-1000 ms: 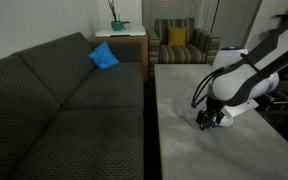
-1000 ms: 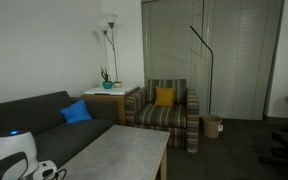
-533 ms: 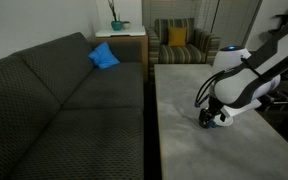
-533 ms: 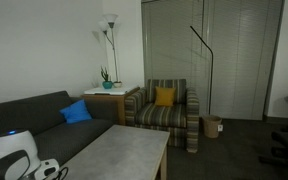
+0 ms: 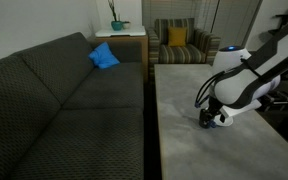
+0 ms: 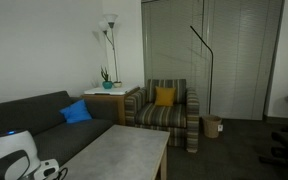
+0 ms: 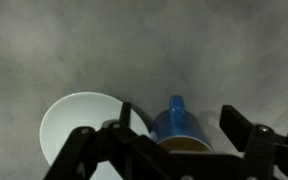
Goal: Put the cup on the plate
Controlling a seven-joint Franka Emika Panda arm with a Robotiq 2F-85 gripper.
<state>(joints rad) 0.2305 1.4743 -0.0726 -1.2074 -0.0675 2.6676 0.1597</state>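
Cup (image 7: 176,118), plate (image 7: 69,128) partly beyond bottom edge

I've got a long grey mottled table (image 5: 189,125) next to the couch in both exterior views (image 6: 124,152). In the wrist view a white plate (image 7: 74,125) lies on it, with a blue cup (image 7: 174,122) just beside the plate's rim (touching or not, can't tell).

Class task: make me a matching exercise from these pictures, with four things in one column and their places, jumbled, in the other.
Things:
1 cup
2 plate
3 blue cushion
4 yellow cushion

Places:
A on the striped armchair
B on the sofa
C between the fingers of the open gripper
D on the table, beside the cup

Pairs: 1-C, 2-D, 3-B, 4-A
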